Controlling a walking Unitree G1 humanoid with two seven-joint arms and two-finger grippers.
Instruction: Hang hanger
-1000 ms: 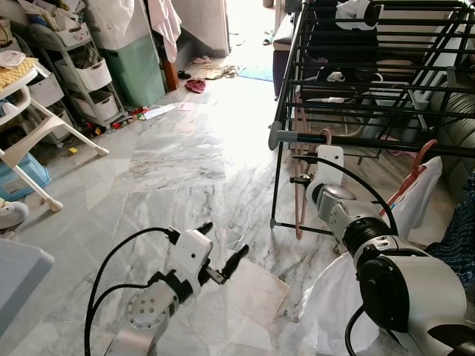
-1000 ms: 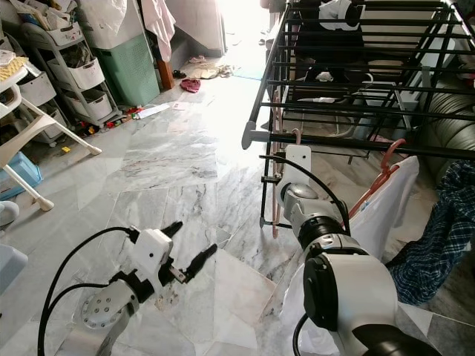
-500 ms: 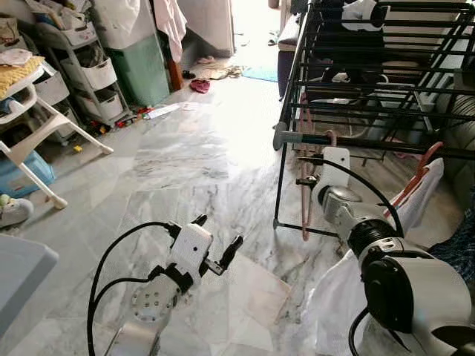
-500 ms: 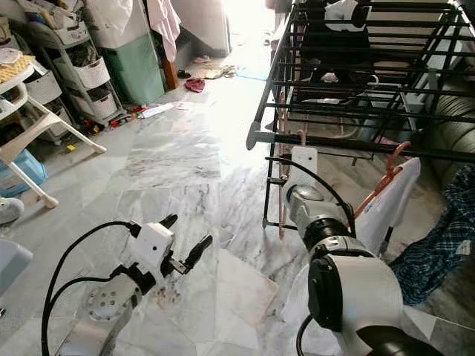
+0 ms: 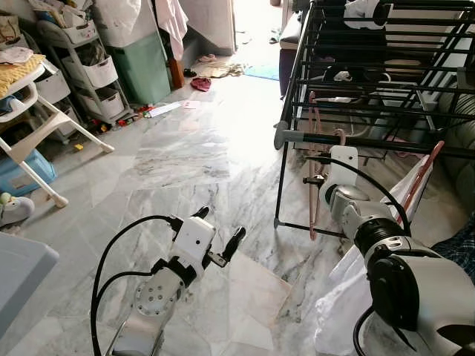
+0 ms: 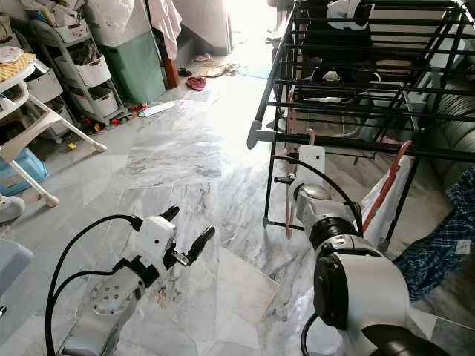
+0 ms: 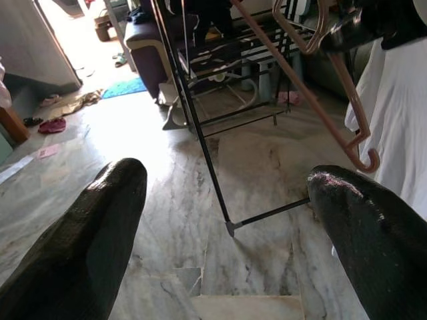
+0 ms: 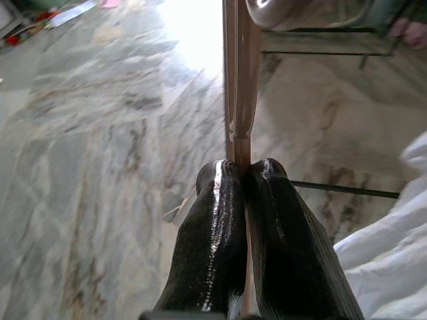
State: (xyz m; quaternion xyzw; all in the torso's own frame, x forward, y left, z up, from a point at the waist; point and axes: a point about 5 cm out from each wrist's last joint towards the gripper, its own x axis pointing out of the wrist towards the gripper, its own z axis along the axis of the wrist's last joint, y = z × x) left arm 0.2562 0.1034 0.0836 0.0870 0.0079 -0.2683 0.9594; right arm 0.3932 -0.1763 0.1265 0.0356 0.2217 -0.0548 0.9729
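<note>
In the left eye view the right arm reached forward to the near corner of the black drying rack [image 5: 356, 81], which stood on the marble floor [image 5: 178, 163]. A pink hanger [image 5: 315, 178] hung edge-on at that corner, its hook at the level of the rack's front bar and its body dropping in front of the rack's corner leg. The right tool's fingers stuck out to the left of the white wrist block there. The left tool [image 5: 218, 236] hovered low over the floor, well apart from the rack, its two black fingers spread wide and holding nothing. A white garment [image 5: 349, 289] lay bunched beside the right arm, and grey storage drawers [image 5: 89, 67] stood against the far wall.

The right eye view showed the same scene, with the hanger [image 6: 291, 178] just beside the right wrist and a blue plaid cloth [image 6: 441, 248] to the right of the right arm.

In the left wrist view both fingers [image 7: 80, 233] stood far apart, framing the rack's leg and the hanger [image 7: 320, 100], which hung well ahead of them with the white garment beside it.

In the right wrist view the right tool [image 8: 245, 170] was pinched narrow on the hanger [image 8: 239, 80], the pink strip rising straight from between the touching fingertips toward the rack's grey corner cap.
</note>
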